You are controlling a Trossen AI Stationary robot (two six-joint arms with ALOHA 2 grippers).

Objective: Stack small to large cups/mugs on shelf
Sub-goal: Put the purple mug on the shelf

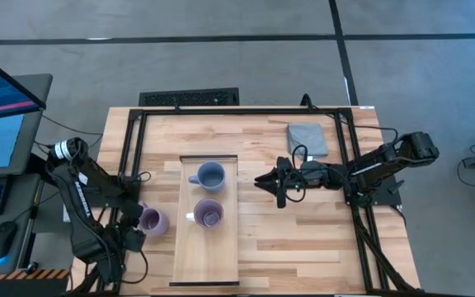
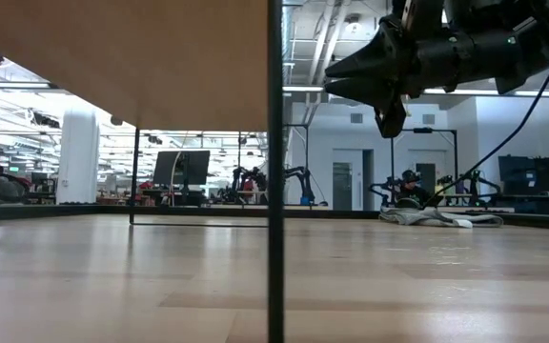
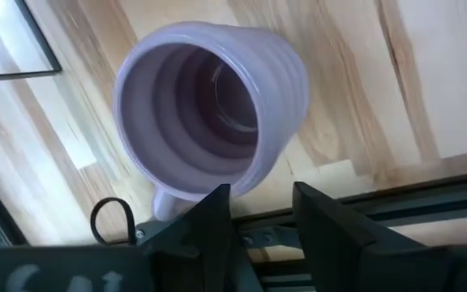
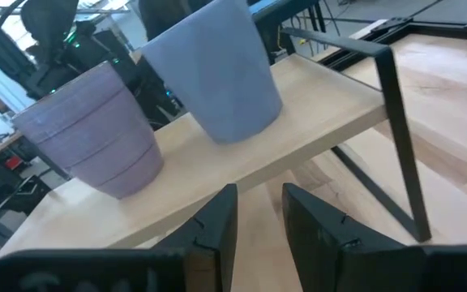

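Observation:
The pale wood shelf (image 1: 207,256) stands mid-table on thin dark legs. A blue-grey mug (image 1: 210,175) and a purple mug (image 1: 208,214) stand upright on it; both also show in the right wrist view, the blue-grey mug (image 4: 217,73) and the purple mug (image 4: 96,130). A lavender ribbed mug (image 1: 152,220) stands on the tabletop left of the shelf, its mouth up (image 3: 209,105). My left gripper (image 3: 262,215) is slightly open and empty, close by this mug's handle side. My right gripper (image 1: 260,179) hovers right of the shelf, pointing at it, slightly open and empty (image 4: 258,215). My left gripper has one fingertip (image 3: 216,203) showing against the lavender mug's lower wall (image 3: 242,182) beside the handle (image 3: 164,203). I cannot tell whether it touches. Nothing lies between the fingers.
A grey folded cloth (image 1: 307,140) lies at the table's far right. Black frame rails (image 1: 237,111) run along the table's edges. In the low view a shelf leg (image 2: 275,171) stands close ahead, with the shelf's underside (image 2: 122,57) above. Bare tabletop lies between the shelf and the right rail.

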